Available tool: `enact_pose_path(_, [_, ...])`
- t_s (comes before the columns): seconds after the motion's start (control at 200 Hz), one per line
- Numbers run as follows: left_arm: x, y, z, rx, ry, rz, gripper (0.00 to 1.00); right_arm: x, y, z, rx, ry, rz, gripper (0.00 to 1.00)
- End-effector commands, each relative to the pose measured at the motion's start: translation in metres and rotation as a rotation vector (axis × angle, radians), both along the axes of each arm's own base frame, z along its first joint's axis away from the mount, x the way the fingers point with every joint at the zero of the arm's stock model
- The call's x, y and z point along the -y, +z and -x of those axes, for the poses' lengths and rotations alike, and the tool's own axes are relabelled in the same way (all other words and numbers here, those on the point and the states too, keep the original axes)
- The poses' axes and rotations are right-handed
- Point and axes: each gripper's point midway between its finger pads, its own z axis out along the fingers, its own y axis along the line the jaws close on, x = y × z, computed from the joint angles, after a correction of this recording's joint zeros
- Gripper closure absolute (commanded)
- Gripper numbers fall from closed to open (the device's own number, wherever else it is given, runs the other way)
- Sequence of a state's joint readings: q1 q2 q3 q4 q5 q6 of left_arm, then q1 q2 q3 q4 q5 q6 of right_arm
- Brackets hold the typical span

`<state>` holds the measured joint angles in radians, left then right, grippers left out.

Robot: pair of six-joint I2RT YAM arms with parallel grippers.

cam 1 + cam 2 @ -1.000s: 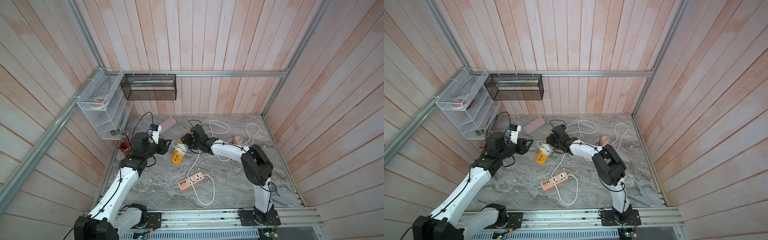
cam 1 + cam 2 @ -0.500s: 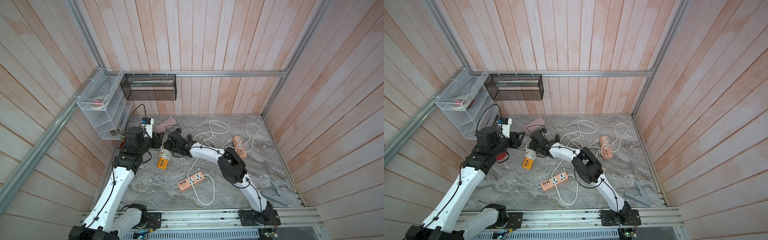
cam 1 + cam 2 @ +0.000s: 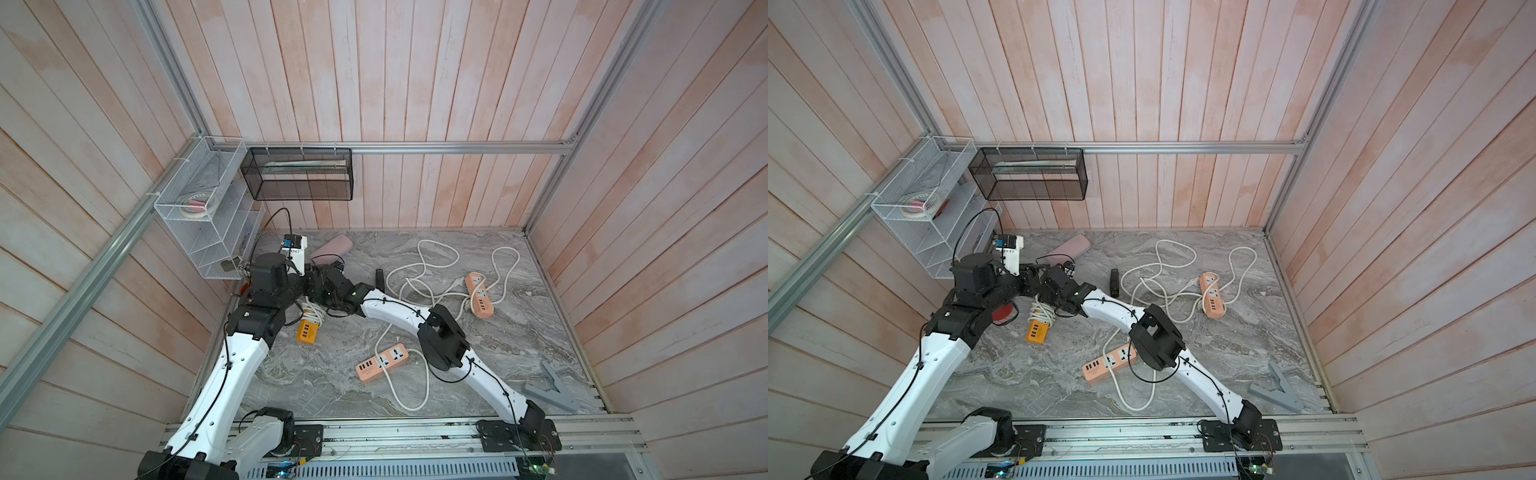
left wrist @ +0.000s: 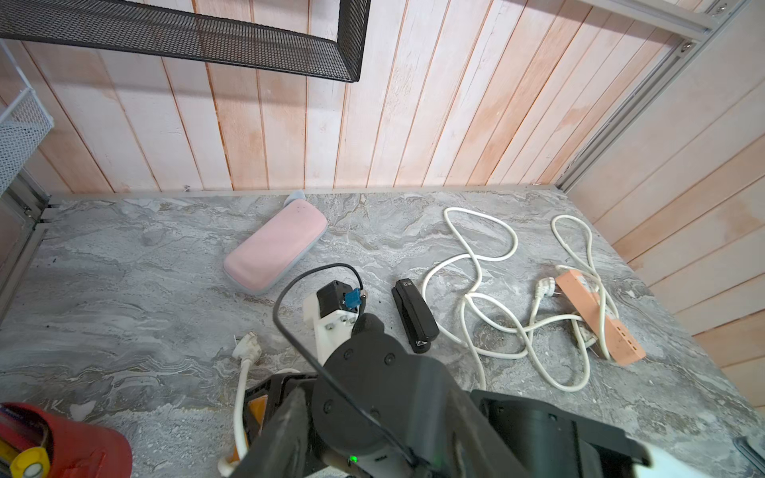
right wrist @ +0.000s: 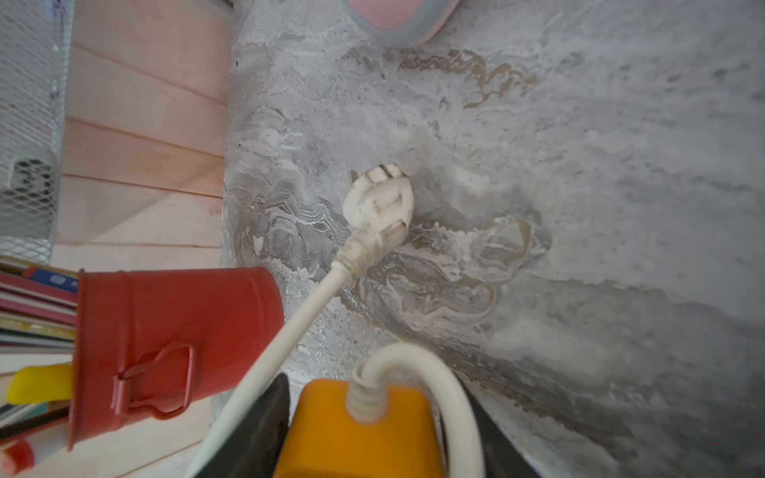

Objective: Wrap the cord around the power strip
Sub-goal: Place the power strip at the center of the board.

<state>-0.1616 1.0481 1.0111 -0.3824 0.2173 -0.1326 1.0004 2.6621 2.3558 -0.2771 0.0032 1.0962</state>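
One yellow power strip (image 3: 307, 331), out toward the middle of the surface a second ago, now over by the left edge, just beside the red bucket (image 5: 165, 339). White cord (image 3: 311, 311) already wound around its body in several turns. Both arms drawn in with it, wrists nearly touching just above the coils in both top views. Cannot tell whether lifted clear of the surface or resting on it.

Right jaws: one on each side of the strip's cord end in the right wrist view, but whether pressing or slack, cannot tell. Left jaws: part open.

Short tail of cord and the plug (image 5: 378, 202) lying loose on the surface beyond the strip. Judging by that, wrapping close to done: only the tail to tuck in and the bundle to set down near that edge.
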Motion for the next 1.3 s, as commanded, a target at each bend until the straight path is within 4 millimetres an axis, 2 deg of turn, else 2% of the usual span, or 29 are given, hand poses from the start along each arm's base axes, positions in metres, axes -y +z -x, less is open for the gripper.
enact_pose_path(0.0, [0.004, -0.001, -0.001, -0.012, -0.018, 0.02, 0.46, 0.014, 0.024, -0.011, 0.021, -0.03, 0.001, 0.31])
enact_pose_path(0.2, [0.005, -0.001, -0.003, -0.012, -0.024, 0.029, 0.46, 0.023, 0.06, -0.013, 0.053, -0.038, -0.05, 0.24])
enact_pose_path(0.39, [0.007, 0.0, -0.004, -0.008, -0.033, 0.028, 0.46, 0.033, 0.08, -0.012, 0.081, -0.039, -0.061, 0.22])
enact_pose_path(0.605, [0.01, -0.002, -0.005, -0.017, -0.048, 0.04, 0.46, 0.043, 0.083, -0.008, 0.078, -0.029, -0.059, 0.22])
enact_pose_path(0.755, [0.012, 0.0, -0.005, -0.017, -0.061, 0.045, 0.47, 0.063, 0.081, -0.007, 0.101, -0.035, -0.021, 0.22])
enact_pose_path(0.865, [0.014, -0.001, -0.005, -0.021, -0.073, 0.045, 0.47, 0.091, 0.082, -0.002, 0.153, -0.028, 0.058, 0.22])
enact_pose_path(0.96, [0.021, -0.007, -0.004, -0.042, -0.099, 0.036, 0.47, 0.132, 0.08, 0.008, 0.201, -0.035, 0.18, 0.22])
enact_pose_path(1.085, [0.034, -0.023, 0.0, -0.08, -0.139, 0.004, 0.48, 0.199, 0.064, 0.035, 0.215, -0.018, 0.375, 0.22])
enact_pose_path(1.17, [0.041, -0.036, 0.003, -0.106, -0.156, -0.006, 0.48, 0.236, 0.054, 0.056, 0.224, 0.018, 0.477, 0.21])
enact_pose_path(1.295, [0.054, -0.055, 0.005, -0.16, -0.18, -0.005, 0.48, 0.268, 0.052, 0.075, 0.223, 0.073, 0.533, 0.21])
